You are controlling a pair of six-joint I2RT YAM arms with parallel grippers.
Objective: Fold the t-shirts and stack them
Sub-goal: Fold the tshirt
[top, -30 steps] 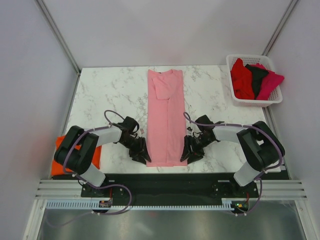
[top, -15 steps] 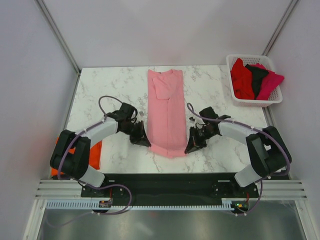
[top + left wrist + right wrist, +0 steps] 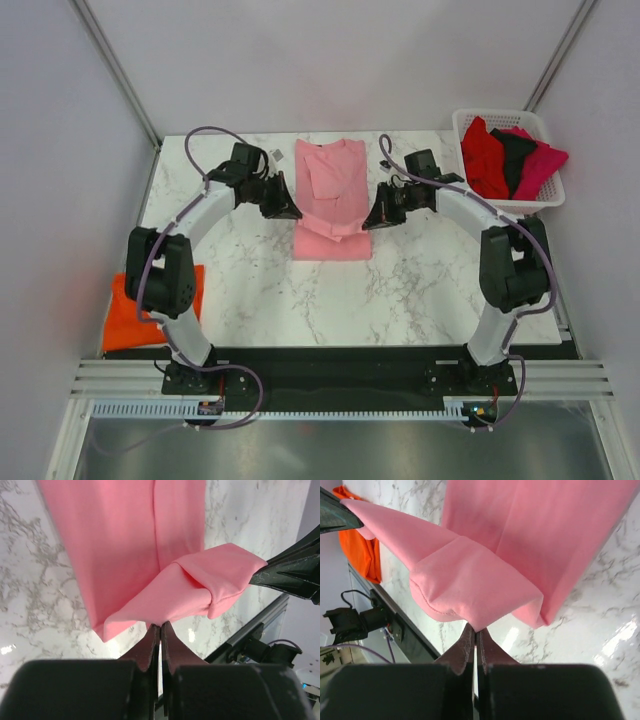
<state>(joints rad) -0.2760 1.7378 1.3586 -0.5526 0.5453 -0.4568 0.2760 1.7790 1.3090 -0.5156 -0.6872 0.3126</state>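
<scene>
- Over the middle of the white marble bench (image 3: 430, 290), the light pink cloth t-shirt (image 3: 332, 190) lies as a long narrow strip. Its collar end points away from our bases, and its near hem is raised and doubled back over the body.
- Our left tool (image 3: 291, 212) is pinched fully closed on the hem's left corner. Our right tool (image 3: 371, 223) is pinched just as tight on the right corner, and the cloth sags a little between them.
- We judge this to be the crosswise half-fold. We should carry both corners level and at one pace toward the collar, holding the hem taut so that no wrinkle gets trapped.
- We should lower the hem flat, with its edges square on the strip below, before letting go.
- Uneven travel would likely skew the fold.
- We expect it then goes with the folded bright orange t-shirt (image 3: 135, 318) at the near left. The red, black and magenta shirts (image 3: 515, 155) wait in the white plastic basket (image 3: 515, 206).
</scene>
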